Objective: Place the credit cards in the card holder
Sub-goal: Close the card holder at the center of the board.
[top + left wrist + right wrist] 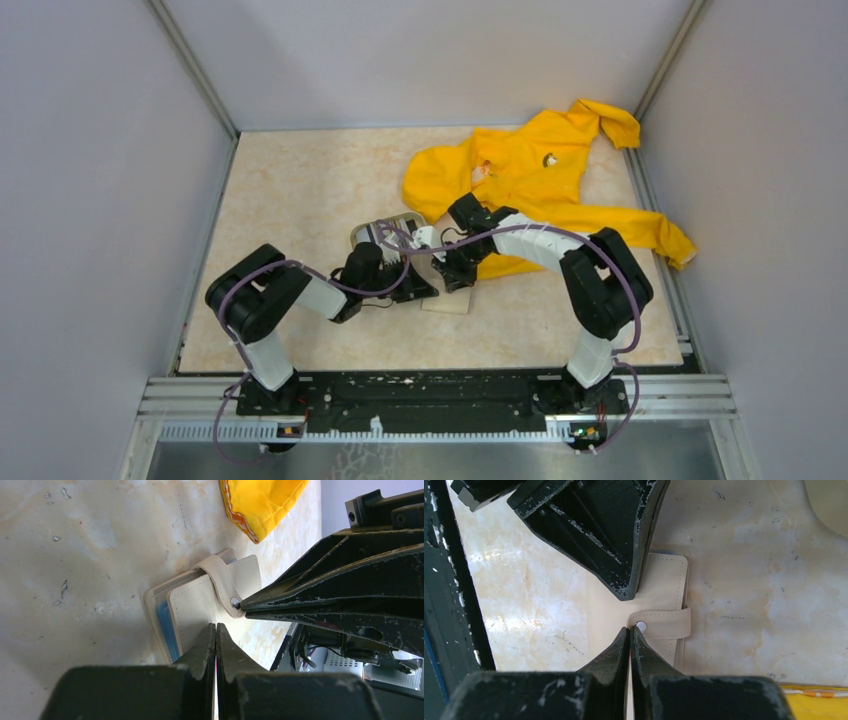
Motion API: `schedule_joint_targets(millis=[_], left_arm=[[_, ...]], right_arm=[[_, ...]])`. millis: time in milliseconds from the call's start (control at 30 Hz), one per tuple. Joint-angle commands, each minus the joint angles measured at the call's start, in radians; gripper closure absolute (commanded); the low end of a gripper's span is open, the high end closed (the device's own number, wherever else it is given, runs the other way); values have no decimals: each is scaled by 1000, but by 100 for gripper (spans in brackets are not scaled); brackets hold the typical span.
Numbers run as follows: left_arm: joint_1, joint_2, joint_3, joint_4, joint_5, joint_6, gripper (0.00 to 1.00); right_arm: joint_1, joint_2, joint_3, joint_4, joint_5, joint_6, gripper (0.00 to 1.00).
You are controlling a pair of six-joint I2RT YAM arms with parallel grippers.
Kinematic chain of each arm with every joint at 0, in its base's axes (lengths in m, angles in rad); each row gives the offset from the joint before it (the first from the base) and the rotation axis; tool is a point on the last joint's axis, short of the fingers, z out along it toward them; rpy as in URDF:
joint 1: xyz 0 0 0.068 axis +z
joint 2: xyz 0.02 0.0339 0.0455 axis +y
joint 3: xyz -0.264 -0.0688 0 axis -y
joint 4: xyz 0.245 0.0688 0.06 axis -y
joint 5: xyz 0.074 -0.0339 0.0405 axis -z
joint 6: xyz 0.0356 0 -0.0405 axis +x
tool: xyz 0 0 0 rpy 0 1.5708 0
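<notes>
Right gripper [630, 630] pinched shut, holding the strap's end, tips touching the snap [640, 626] dead ahead, strap [666, 624] running off to its right. Left gripper [216, 627] closed too, tips on the card holder [192, 607] cover. Light blue card [164, 624] tucked inside, just left of those fingers, long edge roughly along them. Right arm nearest the snap, reckon.

Overhead, close wrists; shared card holder [195, 611]

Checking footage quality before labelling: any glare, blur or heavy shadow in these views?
Top external: even, soft light, no glare. Left wrist: card holder sharp, left gripper a dark silhouette. Right wrist: bright sheen on the table.
</notes>
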Motion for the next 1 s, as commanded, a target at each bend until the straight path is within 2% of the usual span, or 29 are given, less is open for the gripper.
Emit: schedule_joint_targets(millis=[0, 367, 967], left_arm=[[4, 15, -20, -28, -45, 18, 99], [4, 13, -20, -27, -39, 18, 99], [4, 18, -15, -22, -29, 15, 99]], right_arm=[[16, -16, 0, 10, 7, 3, 100], [25, 0, 5, -9, 67, -12, 100], [25, -7, 14, -1, 9, 18, 100]])
